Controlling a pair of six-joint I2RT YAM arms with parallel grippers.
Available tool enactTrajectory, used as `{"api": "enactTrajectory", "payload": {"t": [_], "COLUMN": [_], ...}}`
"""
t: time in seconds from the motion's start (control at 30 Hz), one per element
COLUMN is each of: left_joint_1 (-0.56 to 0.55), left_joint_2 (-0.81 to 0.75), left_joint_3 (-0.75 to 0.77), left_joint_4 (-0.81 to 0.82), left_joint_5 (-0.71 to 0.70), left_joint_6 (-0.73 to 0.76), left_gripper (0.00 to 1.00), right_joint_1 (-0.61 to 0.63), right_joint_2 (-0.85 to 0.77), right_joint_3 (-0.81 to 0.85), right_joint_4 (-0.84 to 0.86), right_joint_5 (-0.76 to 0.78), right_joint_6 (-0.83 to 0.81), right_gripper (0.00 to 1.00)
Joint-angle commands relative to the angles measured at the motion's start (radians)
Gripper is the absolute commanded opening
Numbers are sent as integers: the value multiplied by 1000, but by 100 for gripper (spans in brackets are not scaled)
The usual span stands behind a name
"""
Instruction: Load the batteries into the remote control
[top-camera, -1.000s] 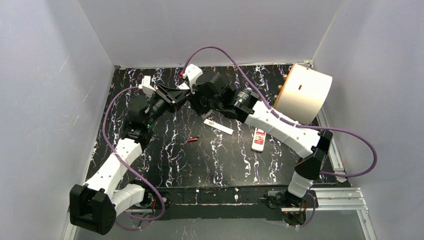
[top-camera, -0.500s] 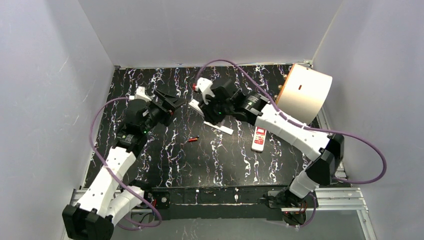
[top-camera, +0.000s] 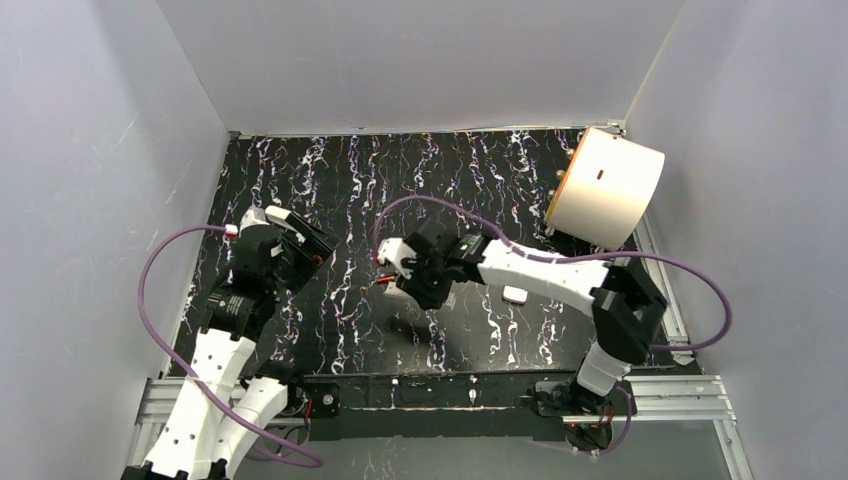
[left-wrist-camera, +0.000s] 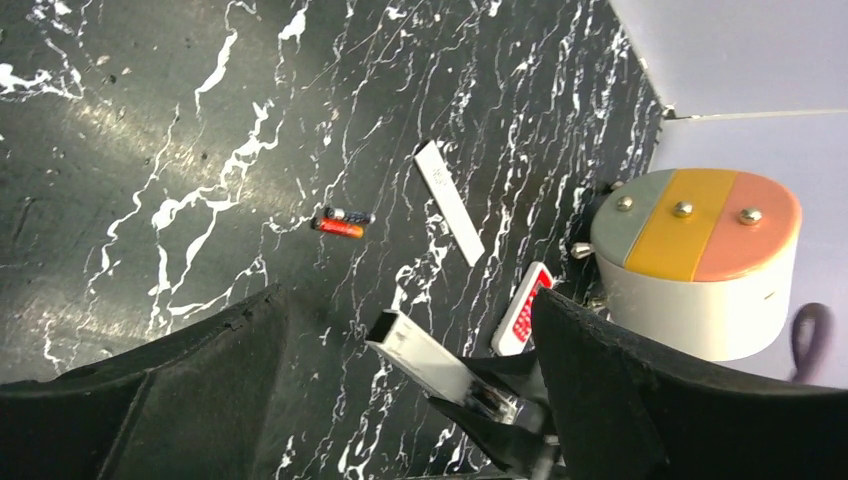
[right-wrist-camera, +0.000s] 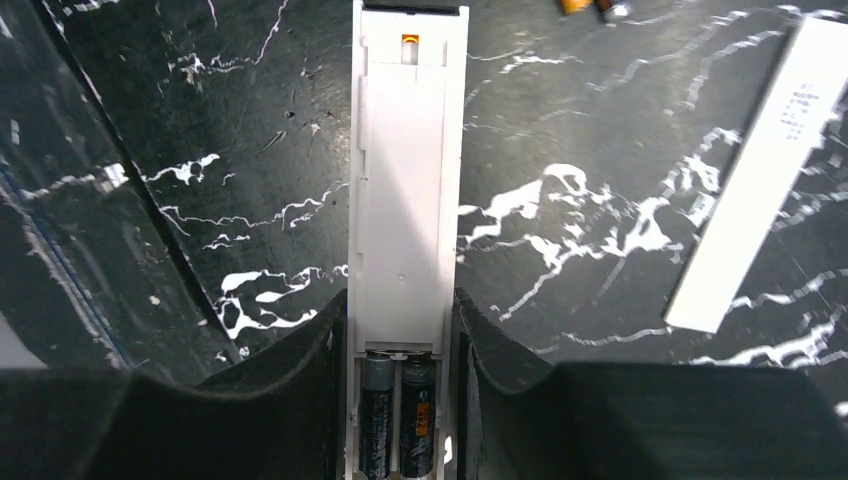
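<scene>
My right gripper (right-wrist-camera: 400, 305) is shut on the sides of a long white remote control (right-wrist-camera: 405, 190), held back side up. Its open compartment holds two dark batteries (right-wrist-camera: 400, 425) side by side, between the jaws. The left wrist view shows the same remote (left-wrist-camera: 420, 352) sticking out over the table. Two loose batteries (left-wrist-camera: 340, 222), one orange-red and one dark, lie together on the black marbled table (left-wrist-camera: 150, 150). My left gripper (left-wrist-camera: 408, 295) is open and holds nothing. From above it (top-camera: 310, 245) is at the left, apart from the right gripper (top-camera: 398, 272).
A thin white cover strip (left-wrist-camera: 450, 202) lies flat past the loose batteries and shows again (right-wrist-camera: 760, 180) right of the held remote. A second small remote with red buttons (left-wrist-camera: 522, 325) lies near a big round white container (top-camera: 605, 185) at the back right. White walls enclose the table.
The left gripper opened and drew back toward the near left. The right gripper carried the white remote from the far middle down toward the table's centre.
</scene>
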Motion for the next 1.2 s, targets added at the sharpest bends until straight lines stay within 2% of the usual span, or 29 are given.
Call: {"api": "enactTrajectory", "payload": {"t": [0.0, 0.13, 0.5, 0.77, 1.0, 1.17], "left_joint_1": [4, 4, 6, 5, 5, 5], "left_joint_2": [-7, -5, -7, 5, 47, 91], "left_joint_3": [13, 68, 120, 128, 131, 123], "left_joint_4": [-70, -155, -213, -203, -153, -108], "left_joint_5": [-35, -108, -166, -162, -115, -73], "left_joint_6": [27, 67, 123, 154, 172, 166], "left_gripper": [87, 88, 88, 88, 89, 89], "right_joint_1": [54, 79, 108, 112, 115, 111], "right_joint_2": [82, 163, 252, 298, 269, 183], "right_joint_3": [28, 78, 49, 71, 76, 80], "right_joint_4": [24, -59, -9, -72, -86, -83], "right_joint_5": [49, 45, 106, 121, 110, 81], "right_joint_6": [-89, -133, -146, -178, -159, -145], "right_gripper": [7, 7, 10, 32, 60, 63]}}
